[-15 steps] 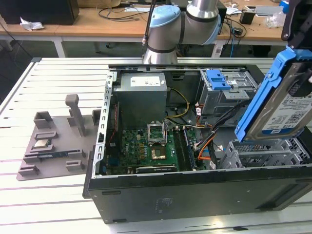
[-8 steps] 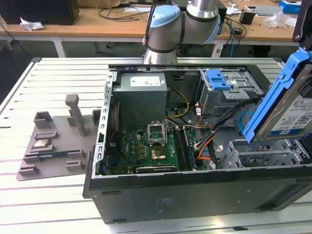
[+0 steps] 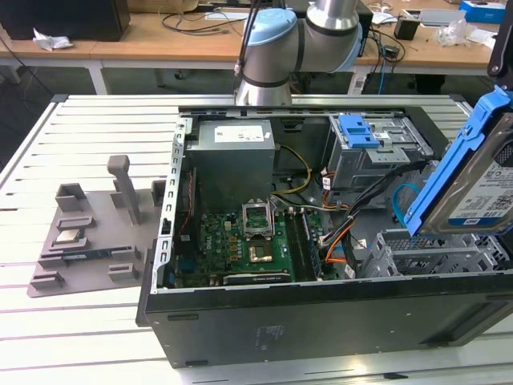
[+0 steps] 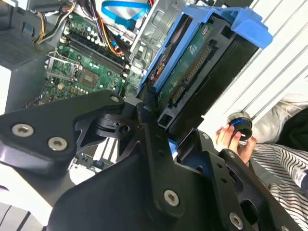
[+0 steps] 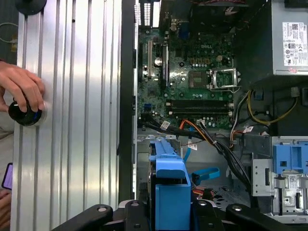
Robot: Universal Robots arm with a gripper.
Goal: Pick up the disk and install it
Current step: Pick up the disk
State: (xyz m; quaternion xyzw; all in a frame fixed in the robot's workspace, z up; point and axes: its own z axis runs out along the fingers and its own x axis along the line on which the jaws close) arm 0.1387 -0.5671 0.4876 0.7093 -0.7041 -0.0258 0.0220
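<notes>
the tool (image 4: pixel 166 122) is clenched on the disk (image 3: pixel 479 172), its black fingers (image 4: pixel 144 113) clamping one end of the blue carrier in the second wrist view. i see the disk held tilted in the air above the metal drive cage (image 3: pixel 417 258), at the exterior view's right end of the open computer case (image 3: pixel 321 325). in the first wrist view a person's hand (image 5: pixel 21 86) rests on a black knob (image 5: pixel 24 114) on the ribbed tabletop (image 5: pixel 77 120).

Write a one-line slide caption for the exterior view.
Hard drive in its blue carrier hangs tilted over the open computer case, near its metal drive cage.
</notes>
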